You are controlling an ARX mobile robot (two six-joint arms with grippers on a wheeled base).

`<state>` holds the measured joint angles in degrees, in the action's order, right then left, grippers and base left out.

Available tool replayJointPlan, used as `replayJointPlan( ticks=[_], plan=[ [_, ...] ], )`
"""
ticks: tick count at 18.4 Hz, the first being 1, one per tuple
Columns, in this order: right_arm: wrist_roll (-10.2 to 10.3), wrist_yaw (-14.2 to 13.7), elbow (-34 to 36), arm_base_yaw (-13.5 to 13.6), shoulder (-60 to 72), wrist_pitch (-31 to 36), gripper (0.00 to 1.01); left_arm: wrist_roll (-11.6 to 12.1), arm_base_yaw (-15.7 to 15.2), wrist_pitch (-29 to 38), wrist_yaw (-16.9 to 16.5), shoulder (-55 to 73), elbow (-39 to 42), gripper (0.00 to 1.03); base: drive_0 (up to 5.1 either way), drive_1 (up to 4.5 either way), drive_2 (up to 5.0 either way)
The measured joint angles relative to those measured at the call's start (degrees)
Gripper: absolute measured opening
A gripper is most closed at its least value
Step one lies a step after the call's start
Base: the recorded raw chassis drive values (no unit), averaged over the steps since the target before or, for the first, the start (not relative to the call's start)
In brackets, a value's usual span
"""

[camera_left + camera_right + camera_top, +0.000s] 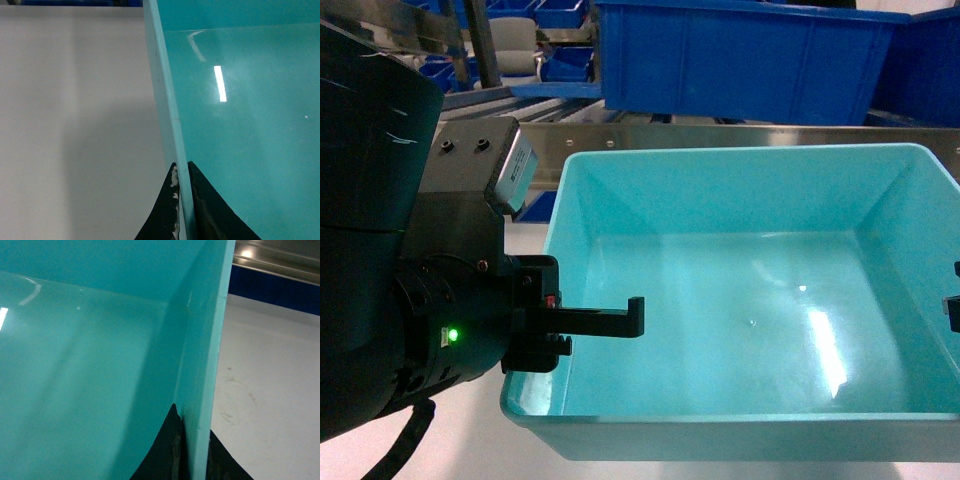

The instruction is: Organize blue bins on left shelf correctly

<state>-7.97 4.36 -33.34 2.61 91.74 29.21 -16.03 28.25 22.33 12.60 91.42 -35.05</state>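
- Holding, between our 2 arms: 1 light turquoise-blue rectangular plastic tub (740,300) with smooth sloping walls and a plain rim, nothing inside it. It fills the lower centre of the head view, close in front of us, near a pale floor (75,125).
- Left gripper (183,200): black, clenched on the tub's left wall. The left wrist view shows 1 finger pressed to each face of that thin wall, with the rim running up between them. In the head view, the inner finger (610,320) juts over the tub's interior.
- Right gripper (192,450): black, clamped likewise on the tub's right wall, 1 finger inside and 1 outside. In the head view, only a dark sliver of it shows at the right edge.
- Shiny stainless-steel rack (720,133): its flat beam crosses just beyond the tub's far rim. We cannot tell whether the tub touches it.
- 2 dark blue plastic crates (740,60) on the rack level above that beam, behind the tub.
- More small blue bins (560,60) on shelving far back at upper left, too small to count.
- 1 green indicator light (451,335) glowing on our left arm's black housing.
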Motion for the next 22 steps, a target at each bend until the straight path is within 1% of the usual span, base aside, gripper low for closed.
replayJointPlan(
  ticks=[12, 22],
  plan=[
    [0.0, 0.02, 0.0, 0.0, 0.02, -0.04, 0.02, 0.0, 0.0, -0.02, 0.02, 0.0, 0.0, 0.02, -4.9, 2.5, 2.4],
    [0.0, 0.0, 0.0, -0.02, 0.02, -0.2, 0.02, 0.0, 0.0, -0.04, -0.02, 0.0, 0.0, 0.02, -4.7, 3.67, 1.3]
  ],
)
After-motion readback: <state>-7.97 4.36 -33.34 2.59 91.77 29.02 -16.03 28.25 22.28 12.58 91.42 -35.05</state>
